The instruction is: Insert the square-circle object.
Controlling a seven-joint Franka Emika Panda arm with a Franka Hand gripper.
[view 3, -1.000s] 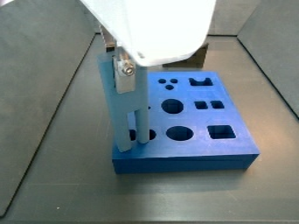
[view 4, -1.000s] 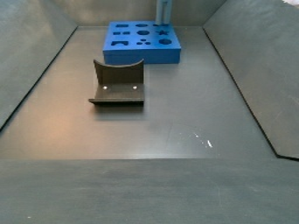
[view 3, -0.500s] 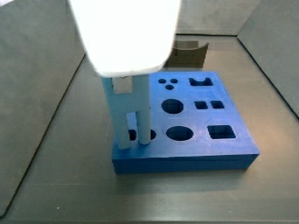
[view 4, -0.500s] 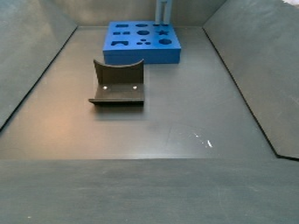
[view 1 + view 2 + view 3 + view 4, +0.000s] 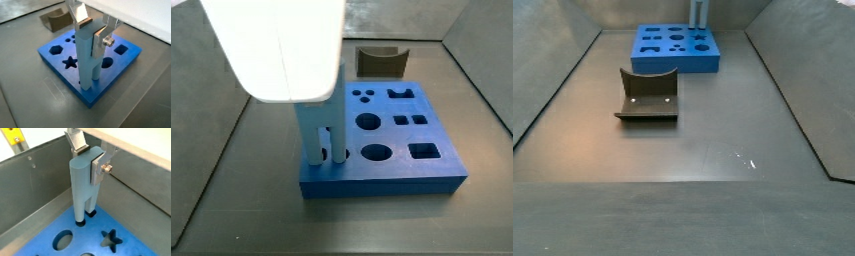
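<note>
I have the gripper (image 5: pixel 89 159) above the blue block (image 5: pixel 93 70), jaws clamped on the top of the peg (image 5: pixel 85 188) to keep it upright. Its two prongs hover just above holes near the block's edge, so I judge insertion not yet begun.

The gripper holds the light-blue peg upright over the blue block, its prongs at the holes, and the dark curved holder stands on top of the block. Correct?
Not quite: the dark curved holder stands on the floor, apart from the block, as a side view shows. The rest holds: the gripper grips the peg upright, prongs down at the block's holes.
</note>
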